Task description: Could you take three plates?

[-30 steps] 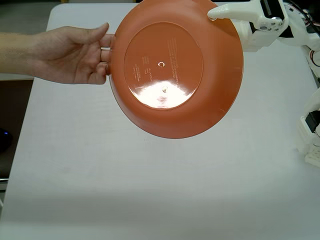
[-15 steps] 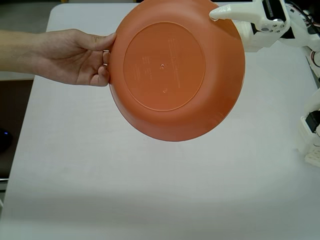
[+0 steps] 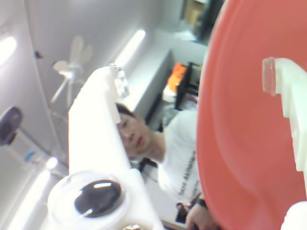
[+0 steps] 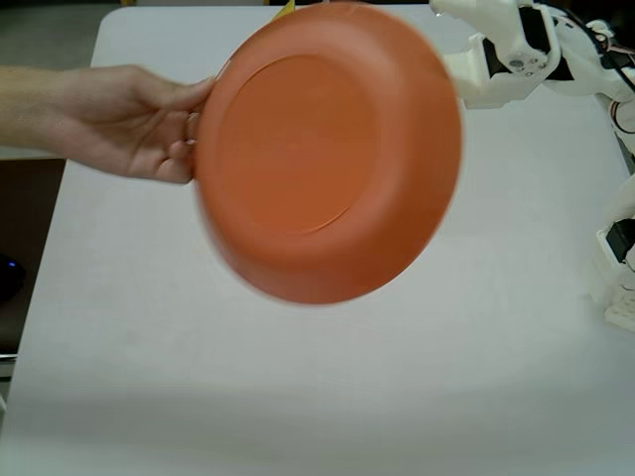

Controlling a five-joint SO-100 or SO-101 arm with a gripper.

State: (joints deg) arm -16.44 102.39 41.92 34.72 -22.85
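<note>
The orange plate point(image 4: 327, 159) hangs tilted above the table point(image 4: 298, 397), underside to the fixed camera, a hand point(image 4: 129, 119) gripping its left rim. The gripper point(image 3: 192, 91) stands spread in the wrist view, one finger point(image 3: 288, 96) against the plate's face, the other well clear. The risk: if the hand lets go now that the jaws have released the rim, the plate drops.

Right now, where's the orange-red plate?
In the fixed view the orange-red plate is in the air above the table, underside up, between a person's hand at left and the robot's hand at upper right.
</note>
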